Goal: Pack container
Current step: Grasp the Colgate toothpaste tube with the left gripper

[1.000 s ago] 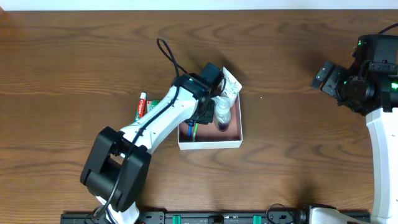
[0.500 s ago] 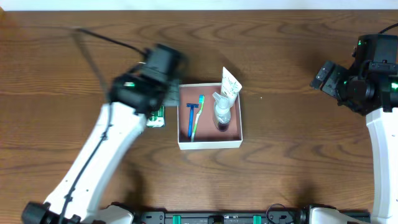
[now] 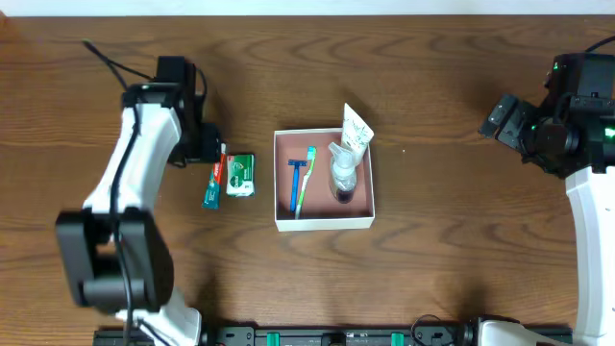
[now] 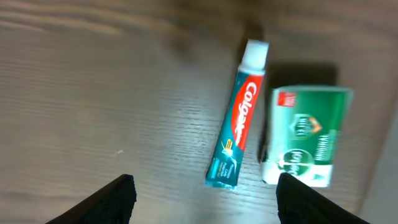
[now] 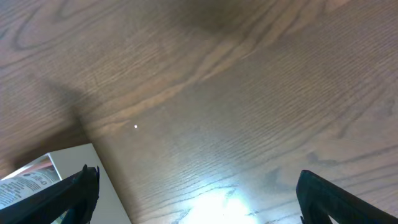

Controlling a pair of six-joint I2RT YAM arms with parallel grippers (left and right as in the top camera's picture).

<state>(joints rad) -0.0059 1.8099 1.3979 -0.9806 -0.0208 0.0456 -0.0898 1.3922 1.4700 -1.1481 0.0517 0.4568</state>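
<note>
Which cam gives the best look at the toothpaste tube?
Left wrist: the toothpaste tube lies whole and large, logo readable, beside the green box. Overhead shows it small, left of the container. Right wrist misses it.

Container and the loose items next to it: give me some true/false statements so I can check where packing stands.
1. The toothpaste tube lies inside the container. False: it lies on the table on the left arm's side of the container, next to the green box.
2. The toothbrush and the razor lie side by side in the container. True.
3. The left gripper is shut on the toothpaste tube. False: it is open and holds nothing, and the tube lies on the table ahead of it.
4. The clear bottle is in the container. True.
5. The right gripper is open and holds nothing. True.
</note>
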